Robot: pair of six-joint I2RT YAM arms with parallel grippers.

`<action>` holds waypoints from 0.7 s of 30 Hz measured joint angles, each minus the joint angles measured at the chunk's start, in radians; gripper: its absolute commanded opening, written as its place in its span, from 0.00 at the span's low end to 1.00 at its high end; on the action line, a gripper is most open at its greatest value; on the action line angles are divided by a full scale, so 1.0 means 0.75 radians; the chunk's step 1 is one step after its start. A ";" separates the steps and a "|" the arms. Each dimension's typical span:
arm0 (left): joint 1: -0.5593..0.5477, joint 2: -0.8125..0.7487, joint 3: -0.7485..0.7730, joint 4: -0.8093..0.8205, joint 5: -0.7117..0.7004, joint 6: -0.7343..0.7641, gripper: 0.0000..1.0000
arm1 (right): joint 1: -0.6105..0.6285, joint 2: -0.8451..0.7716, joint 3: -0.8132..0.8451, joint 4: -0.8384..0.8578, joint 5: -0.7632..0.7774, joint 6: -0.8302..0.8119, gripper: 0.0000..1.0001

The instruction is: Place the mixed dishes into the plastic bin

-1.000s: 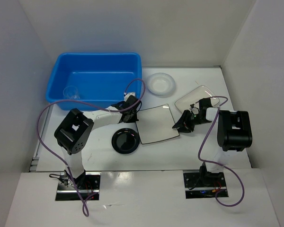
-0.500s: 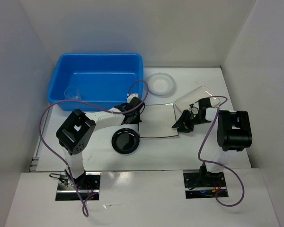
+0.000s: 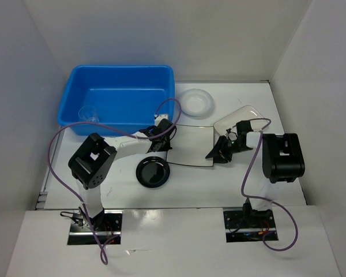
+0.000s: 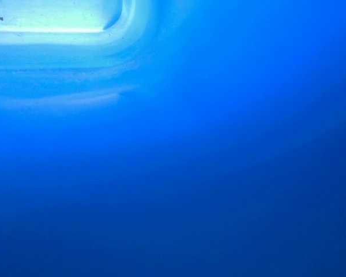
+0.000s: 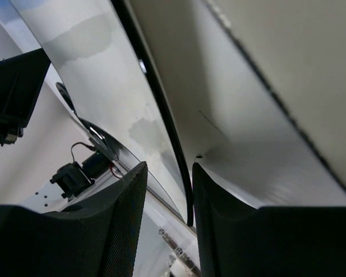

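The large square white plate (image 3: 190, 145) with a dark rim lies between my two grippers. My left gripper (image 3: 163, 140) is shut and sits against the plate's left edge; whether it pinches the rim is hidden. Its wrist view shows only the blue wall of the plastic bin (image 4: 219, 144). My right gripper (image 3: 215, 153) is open, its jaws astride the plate's right rim (image 5: 168, 135). One finger (image 5: 219, 219) touches the rim and the other stands apart. The plastic bin (image 3: 121, 68) at the back left holds the clear cup (image 3: 86, 113). The black saucer (image 3: 153, 172) lies near the front.
A round white bowl (image 3: 196, 103) sits behind the square plate, right of the bin. The pale rounded plate (image 3: 236, 119) lies just behind my right gripper. White walls close the table at the left, back and right. Purple cables arch over both arms.
The square plate has swung square to the table and shifted slightly back. My left gripper slid right and nearer along its left edge. My right gripper moved left onto the right rim.
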 measured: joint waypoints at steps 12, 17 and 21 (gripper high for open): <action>-0.002 -0.001 -0.001 0.001 -0.005 -0.003 0.00 | 0.013 0.015 0.023 0.003 0.099 0.147 0.42; -0.003 -0.001 -0.001 -0.005 -0.018 0.001 0.00 | 0.013 0.053 0.064 -0.002 0.104 0.182 0.42; -0.004 -0.001 -0.001 -0.009 -0.024 0.000 0.00 | 0.008 0.075 0.112 -0.001 0.135 0.192 0.46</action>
